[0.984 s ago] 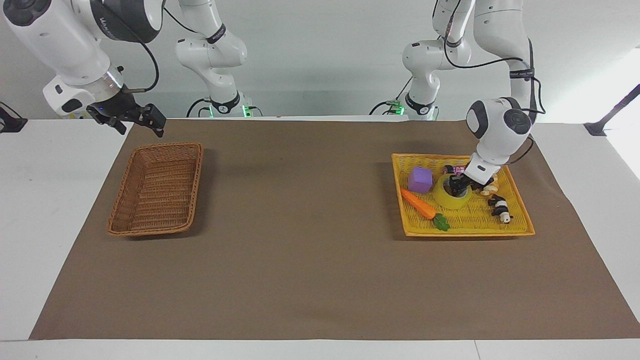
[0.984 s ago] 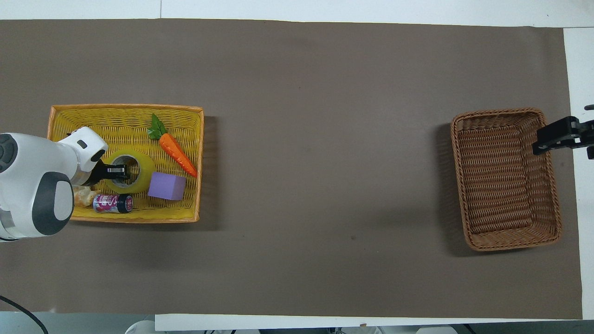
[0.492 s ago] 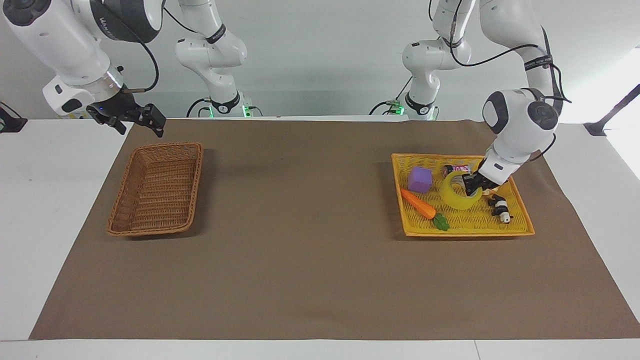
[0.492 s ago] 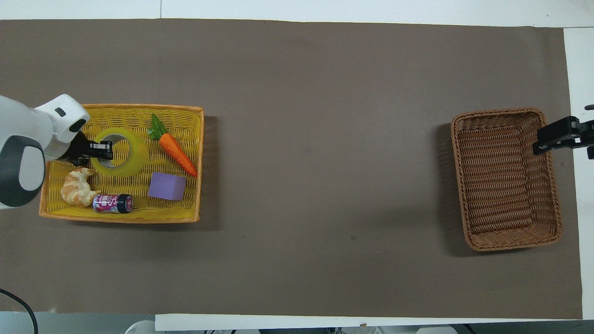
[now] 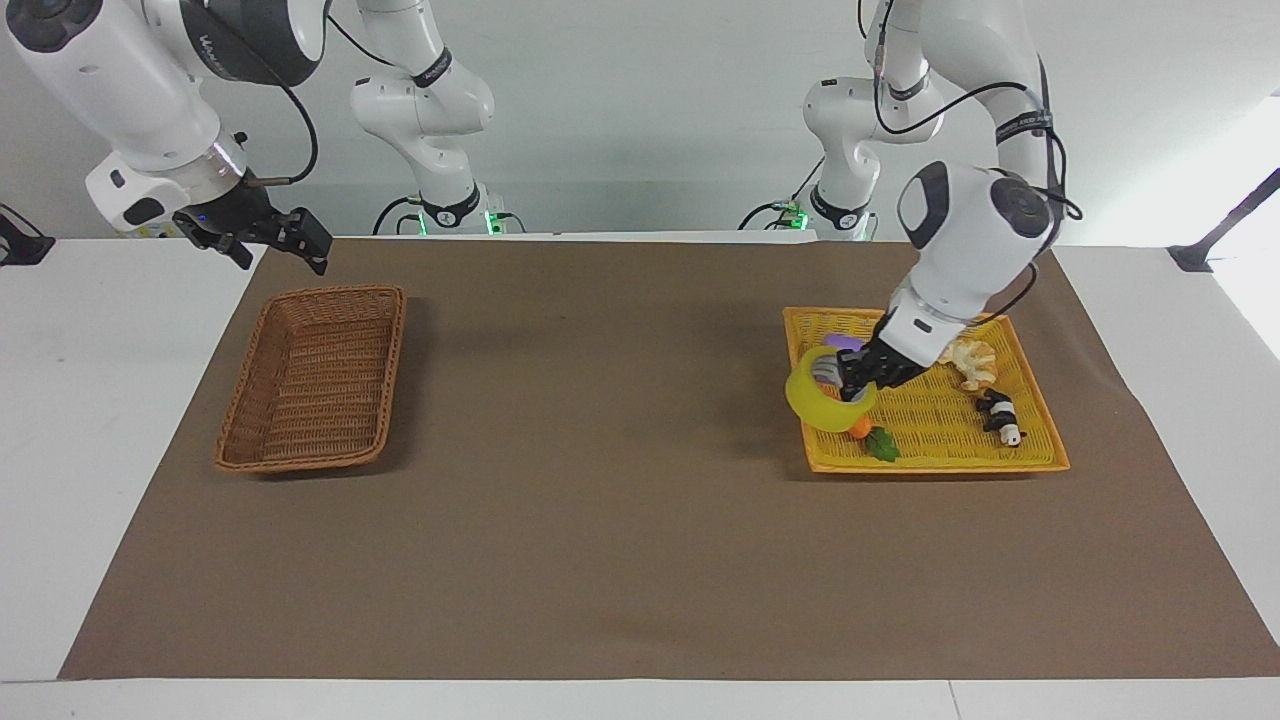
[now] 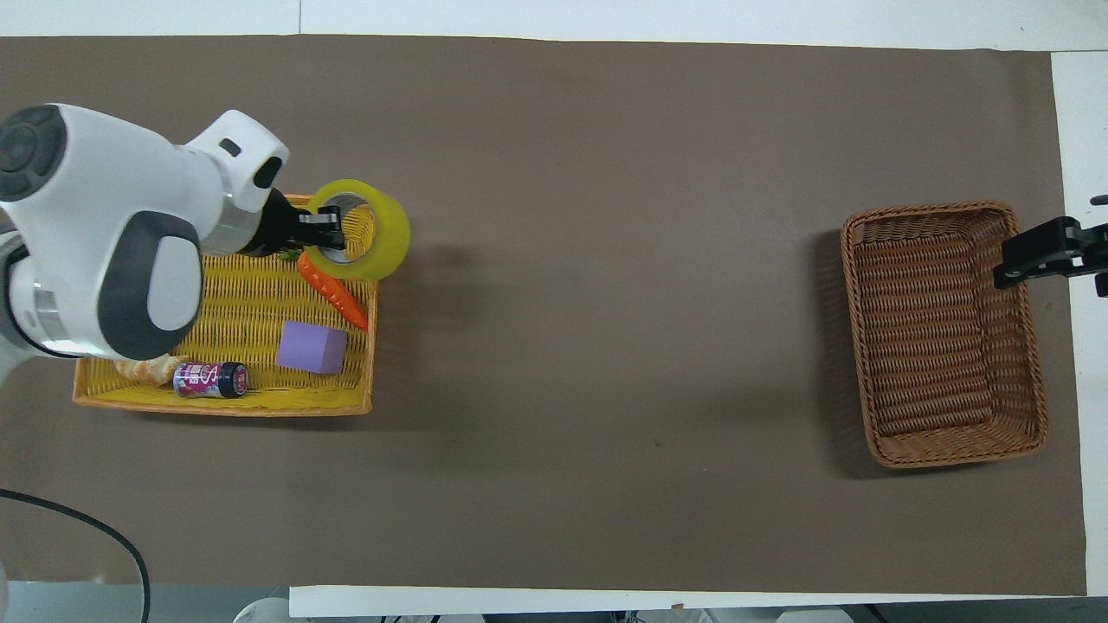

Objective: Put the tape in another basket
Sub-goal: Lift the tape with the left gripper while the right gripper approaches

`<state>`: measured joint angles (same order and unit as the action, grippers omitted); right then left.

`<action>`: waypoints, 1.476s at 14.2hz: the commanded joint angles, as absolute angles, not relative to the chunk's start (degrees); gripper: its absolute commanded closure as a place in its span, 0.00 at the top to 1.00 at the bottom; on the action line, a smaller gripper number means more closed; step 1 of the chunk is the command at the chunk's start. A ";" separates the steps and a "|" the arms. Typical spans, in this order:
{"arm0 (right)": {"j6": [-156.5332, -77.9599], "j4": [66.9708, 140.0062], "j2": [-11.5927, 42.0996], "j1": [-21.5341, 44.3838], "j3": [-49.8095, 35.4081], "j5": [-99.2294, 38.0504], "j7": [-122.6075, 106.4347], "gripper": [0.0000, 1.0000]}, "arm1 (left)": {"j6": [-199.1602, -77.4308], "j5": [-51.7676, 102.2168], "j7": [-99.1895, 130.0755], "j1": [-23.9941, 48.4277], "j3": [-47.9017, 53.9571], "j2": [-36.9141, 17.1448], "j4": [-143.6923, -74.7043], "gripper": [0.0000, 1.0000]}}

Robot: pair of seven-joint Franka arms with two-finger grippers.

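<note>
Right tool (image 5: 285,240) waits over table corner beside brown basket (image 5: 315,375), fingers spread (likely standing clear). Left tool (image 5: 862,371) pinches tape (image 5: 828,402) through core wall, lifted over yellow tray (image 5: 940,455) edge, above carrot (image 6: 333,290).

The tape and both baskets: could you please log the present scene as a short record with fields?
tape: lifted, over the yellow basket's rim
left tool: shut on the tape's wall, one finger inside the core
yellow basket: holds carrot, purple block, can, croissant, panda toy
brown basket: holds nothing
right tool: waits by the brown basket
</note>
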<state>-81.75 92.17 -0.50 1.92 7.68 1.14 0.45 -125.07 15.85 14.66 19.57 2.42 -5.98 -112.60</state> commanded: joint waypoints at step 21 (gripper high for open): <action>-94.91 106.52 2.45 5.70 6.77 -56.28 -19.95 1.00 | -138.17 27.33 21.88 33.66 1.32 -7.38 -111.18 0.00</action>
<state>-92.19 104.75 0.43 5.00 7.01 -48.28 -17.06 -138.80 26.25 22.28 32.87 2.12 -6.98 -112.33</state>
